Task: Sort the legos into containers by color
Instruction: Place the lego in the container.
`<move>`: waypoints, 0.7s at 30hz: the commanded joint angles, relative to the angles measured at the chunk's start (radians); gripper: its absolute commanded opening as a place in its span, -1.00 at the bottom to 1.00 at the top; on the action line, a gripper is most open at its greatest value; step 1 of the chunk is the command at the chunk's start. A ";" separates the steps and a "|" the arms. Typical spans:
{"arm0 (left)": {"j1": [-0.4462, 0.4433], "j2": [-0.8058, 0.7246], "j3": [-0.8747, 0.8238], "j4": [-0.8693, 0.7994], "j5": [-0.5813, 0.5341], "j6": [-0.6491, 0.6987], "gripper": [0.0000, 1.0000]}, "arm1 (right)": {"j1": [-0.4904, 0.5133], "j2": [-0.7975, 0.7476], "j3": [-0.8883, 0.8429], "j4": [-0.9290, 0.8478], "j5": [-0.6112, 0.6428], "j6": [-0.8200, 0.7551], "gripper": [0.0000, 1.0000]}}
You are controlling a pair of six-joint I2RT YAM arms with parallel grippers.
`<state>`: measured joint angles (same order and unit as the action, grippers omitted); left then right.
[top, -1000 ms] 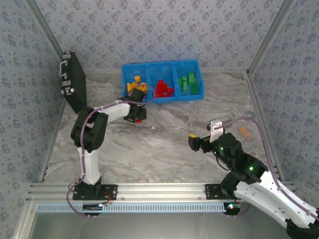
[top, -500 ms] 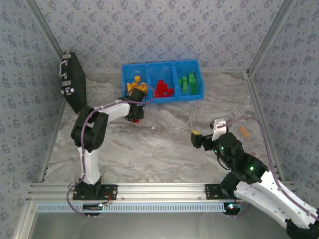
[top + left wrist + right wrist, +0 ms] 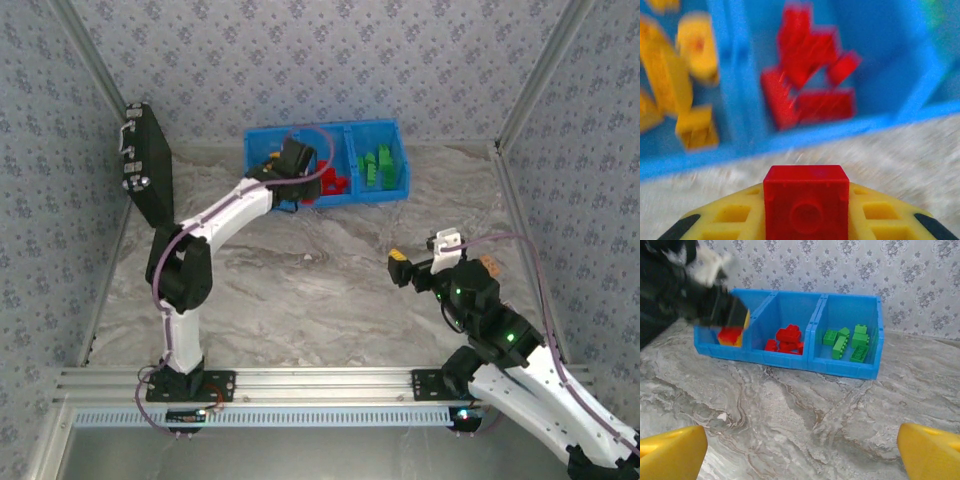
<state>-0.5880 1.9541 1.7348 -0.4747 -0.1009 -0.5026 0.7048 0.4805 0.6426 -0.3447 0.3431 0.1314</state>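
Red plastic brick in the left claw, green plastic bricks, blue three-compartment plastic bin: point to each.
Red studded plastic brick (image 3: 806,210): left wrist view, its near face.
Green plastic bricks (image 3: 840,347): right wrist view, one brick mid-pile.
Blue three-compartment plastic bin (image 3: 790,361): right wrist view, front wall.

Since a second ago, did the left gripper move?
Yes. The left gripper, shut on a red brick, was over the table short of the bin. Now it hangs at the bin's front wall, closer to the back wall.

Black case (image 3: 148,165) standing by left wall, marbled table (image 3: 330,290)
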 commanded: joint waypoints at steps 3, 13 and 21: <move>0.019 0.161 0.309 -0.027 0.014 0.046 -0.53 | -0.029 0.000 0.032 -0.016 0.005 0.004 0.98; 0.066 0.648 0.958 -0.156 0.038 0.047 -0.54 | -0.047 0.010 0.044 -0.092 -0.197 0.043 0.99; 0.079 0.711 0.975 -0.153 0.049 0.037 -0.15 | -0.055 -0.042 0.054 -0.125 -0.100 -0.093 0.99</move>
<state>-0.5102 2.6930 2.6579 -0.6178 -0.0742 -0.4606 0.6571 0.4637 0.6594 -0.4496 0.2001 0.1078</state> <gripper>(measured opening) 0.401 0.993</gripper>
